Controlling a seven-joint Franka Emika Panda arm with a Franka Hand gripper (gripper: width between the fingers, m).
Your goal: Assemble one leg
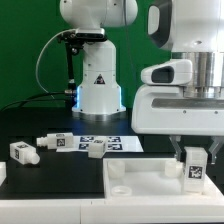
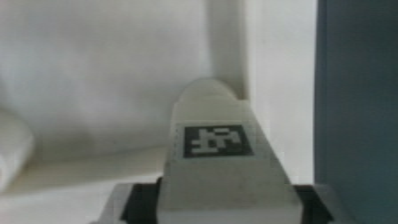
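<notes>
Exterior frontal, table-level; wrist close; both see leg (image 1: 194, 170).

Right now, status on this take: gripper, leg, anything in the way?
Gripper shut on leg, over the panel. Three spare legs lie loose. Nothing in the way.

The gripper (image 1: 193, 157) hangs over the large white panel (image 1: 135, 180) at the exterior view's right, its fingers closed around a tagged leg (image 1: 194, 169) held upright. Other legs (image 1: 26, 152) lie on the black table (image 1: 60, 185) beside the marker board (image 1: 112, 144).
</notes>
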